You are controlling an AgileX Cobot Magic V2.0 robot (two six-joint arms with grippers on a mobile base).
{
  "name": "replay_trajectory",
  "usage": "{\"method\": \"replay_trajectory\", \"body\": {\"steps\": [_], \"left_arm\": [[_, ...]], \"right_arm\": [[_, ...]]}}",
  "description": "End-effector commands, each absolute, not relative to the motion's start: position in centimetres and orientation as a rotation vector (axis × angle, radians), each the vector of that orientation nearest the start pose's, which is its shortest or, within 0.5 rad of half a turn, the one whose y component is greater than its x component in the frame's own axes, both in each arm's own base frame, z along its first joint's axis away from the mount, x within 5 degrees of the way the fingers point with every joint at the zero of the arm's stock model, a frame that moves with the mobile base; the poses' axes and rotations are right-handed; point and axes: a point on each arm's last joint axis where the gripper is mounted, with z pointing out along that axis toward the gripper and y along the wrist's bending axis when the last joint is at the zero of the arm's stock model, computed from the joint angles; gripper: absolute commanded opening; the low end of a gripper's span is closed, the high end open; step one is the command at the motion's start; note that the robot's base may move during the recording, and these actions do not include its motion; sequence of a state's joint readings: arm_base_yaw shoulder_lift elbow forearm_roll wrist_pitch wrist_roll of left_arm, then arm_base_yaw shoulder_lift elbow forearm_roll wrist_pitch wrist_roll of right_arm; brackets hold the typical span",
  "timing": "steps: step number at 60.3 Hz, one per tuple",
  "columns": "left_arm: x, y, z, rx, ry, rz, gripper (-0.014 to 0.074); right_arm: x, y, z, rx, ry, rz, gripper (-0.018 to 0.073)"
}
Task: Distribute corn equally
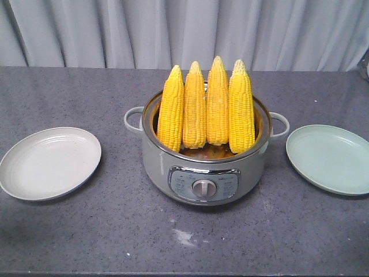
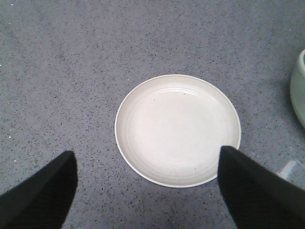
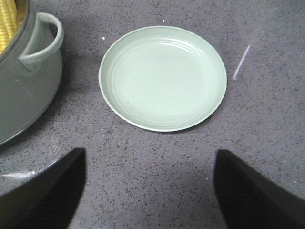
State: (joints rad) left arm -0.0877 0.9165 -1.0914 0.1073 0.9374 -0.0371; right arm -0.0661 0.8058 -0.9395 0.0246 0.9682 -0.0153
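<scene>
I see 4 corn cobs (image 1: 217,104) upright in pot (image 1: 155,167), left gripper (image 2: 147,150) spread by white plate (image 2: 177,129), right gripper (image 3: 150,150) spread by green plate (image 3: 162,78)

Spread fingers (image 3: 43,191) hover before a green plate (image 3: 162,78) beside the pot (image 3: 24,90).

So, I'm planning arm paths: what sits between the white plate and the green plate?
A grey cooker pot holding four upright corn cobs, with bare countertop on each side, as the exterior front-facing view shows.
</scene>
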Motion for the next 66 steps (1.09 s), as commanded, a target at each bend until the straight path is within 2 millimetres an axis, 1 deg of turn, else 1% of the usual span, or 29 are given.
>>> {"method": "replay_trajectory", "body": {"steps": [1, 7, 11, 15, 23, 30, 33, 40, 47, 51, 56, 58, 60, 66], "left_arm": [[16.6, -0.7, 41.5, 0.071, 2.152, 0.057, 0.0652], [16.6, -0.7, 41.4, 0.070, 2.156, 0.054, 0.0645], [16.6, -0.7, 41.4, 0.068, 2.158, 0.048, 0.0636], [16.6, -0.8, 41.4, 0.067, 2.159, 0.034, 0.0626], [16.7, -0.9, 41.3, 0.066, 2.163, 0.027, 0.0613], [16.8, -0.9, 41.3, 0.066, 2.167, 0.027, 0.0608], [16.8, -0.9, 41.2, 0.067, 2.169, 0.027, 0.0607], [16.9, -0.9, 41.2, 0.067, 2.168, 0.027, 0.0607], [16.9, -0.9, 41.2, 0.067, 2.168, 0.027, 0.0605], [16.9, -0.9, 41.2, 0.067, 2.168, 0.027, 0.0604], [16.9, -0.9, 41.2, 0.067, 2.170, 0.028, 0.0601], [16.9, -0.9, 41.2, 0.069, 2.170, 0.028, 0.0598], [16.9, -0.9, 41.2, 0.069, 2.170, 0.028, 0.0595], [16.9, -0.9, 41.2, 0.070, 2.170, 0.030, 0.0592]], "right_arm": [[14.2, -0.5, 38.1, 0.048, 2.238, 0.013, 0.0640], [14.7, 0.1, 38.2, -0.023, 2.228, 0.083, 0.0642], [15.5, 0.7, 38.3, -0.081, 2.228, 0.152, 0.0639], [16.9, 1.2, 38.6, -0.146, 2.229, 0.209, 0.0636], [20.5, 1.8, 39.4, -0.264, 2.213, 0.301, 0.0629], [24.3, 2.4, 40.3, -0.402, 2.157, 0.364, 0.0625], [25.9, 2.6, 40.8, -0.432, 2.133, 0.390, 0.0623], [29.7, 2.8, 40.8, -0.465, 2.138, 0.457, 0.0619], [33.0, 3.8, 40.4, -0.532, 2.151, 0.461, 0.0616], [34.7, 5.1, 40.1, -0.601, 2.157, 0.436, 0.0615], [36.5, 6.7, 39.8, -0.640, 2.155, 0.397, 0.0614], [37.4, 7.4, 39.3, -0.647, 2.160, 0.386, 0.0612], [37.9, 7.8, 39.3, -0.654, 2.157, 0.378, 0.0611], [39.6, 8.8, 38.2, -0.660, 2.176, 0.378, 0.0603]]}}
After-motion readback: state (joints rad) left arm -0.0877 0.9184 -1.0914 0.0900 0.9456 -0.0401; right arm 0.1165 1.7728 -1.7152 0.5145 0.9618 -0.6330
